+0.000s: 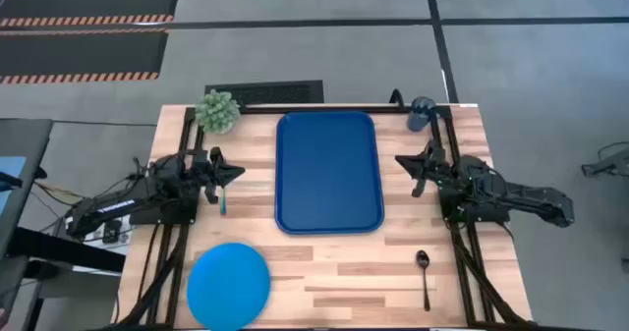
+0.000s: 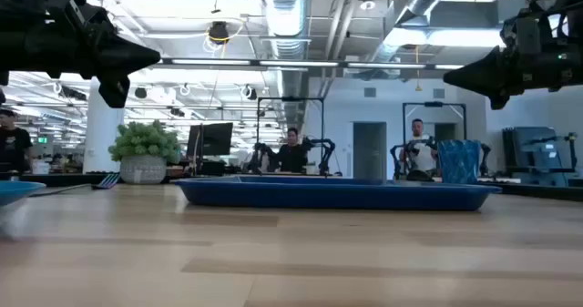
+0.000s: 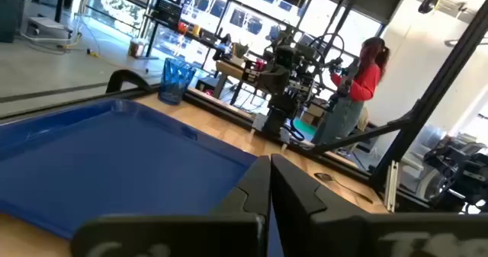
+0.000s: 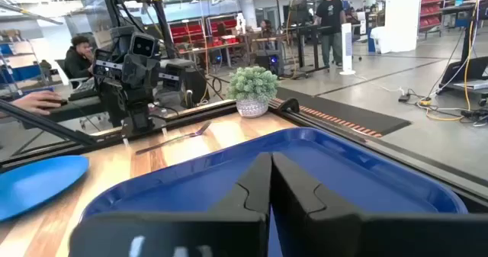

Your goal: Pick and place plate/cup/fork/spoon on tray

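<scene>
The dark-blue tray [image 1: 329, 172] lies in the middle of the table. The light-blue plate [image 1: 228, 285] lies flat at the near left and also shows in the right wrist view [image 4: 38, 182]. The dark-blue cup [image 1: 421, 113] stands upright at the far right, beyond the tray [image 3: 177, 80]. The teal fork [image 1: 223, 199] lies left of the tray [image 4: 179, 137]. The dark spoon [image 1: 425, 277] lies at the near right. My left gripper [image 1: 236, 172] is shut and empty, above the table just left of the tray and over the fork's far end. My right gripper [image 1: 403, 162] is shut and empty, just right of the tray.
A green potted plant [image 1: 217, 110] stands at the table's far left corner. The black frame rails run along the left and right table edges. People stand and sit in the room beyond the table [image 3: 358, 81].
</scene>
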